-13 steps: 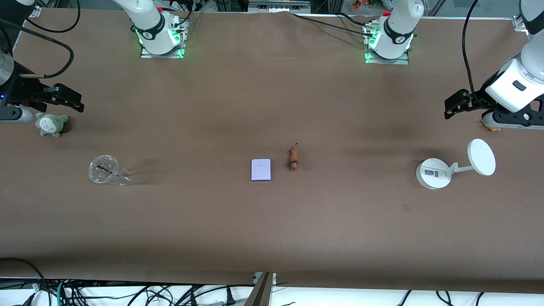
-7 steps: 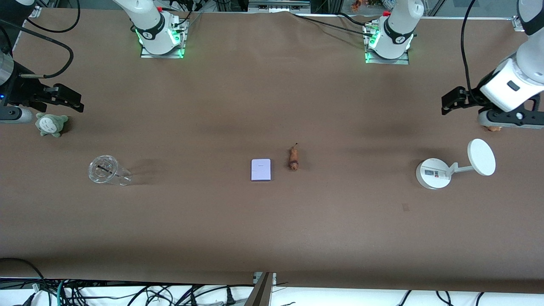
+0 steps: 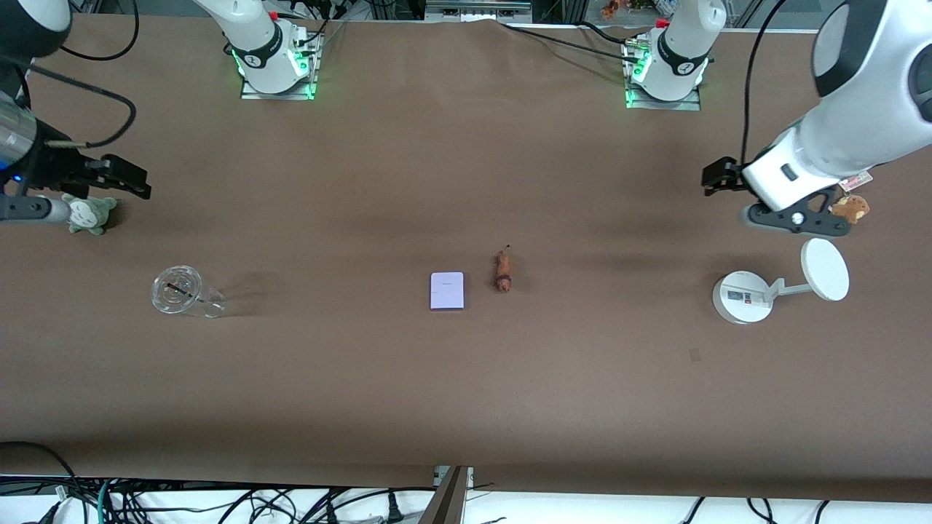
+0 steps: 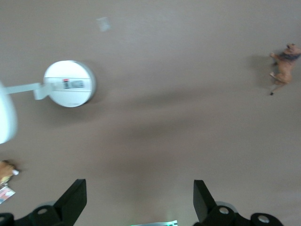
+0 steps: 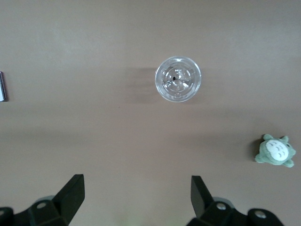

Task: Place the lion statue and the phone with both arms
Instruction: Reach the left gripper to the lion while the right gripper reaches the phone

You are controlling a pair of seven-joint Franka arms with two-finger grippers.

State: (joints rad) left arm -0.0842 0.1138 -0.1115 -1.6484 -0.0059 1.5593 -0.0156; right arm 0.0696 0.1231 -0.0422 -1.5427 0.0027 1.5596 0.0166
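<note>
The lion statue (image 3: 502, 271), a tiny orange-brown figurine with a dark tail tip, lies mid-table beside the pale lavender phone (image 3: 446, 290), on the side toward the left arm's end. The lion also shows in the left wrist view (image 4: 283, 67). Only the phone's edge shows in the right wrist view (image 5: 2, 86). My left gripper (image 3: 717, 177) is open and empty, up over bare table near the white stand. My right gripper (image 3: 127, 180) is open and empty, up over the table near the grey-green plush.
A white round-based stand (image 3: 743, 296) and a brown plush with a tag (image 3: 850, 207) sit toward the left arm's end. A clear plastic cup (image 3: 178, 291) standing upright and a grey-green plush (image 3: 87, 213) sit toward the right arm's end.
The left arm has swung toward the table's middle, uncovering the brown plush. The right gripper has hardly moved. The lion and phone have not moved.
</note>
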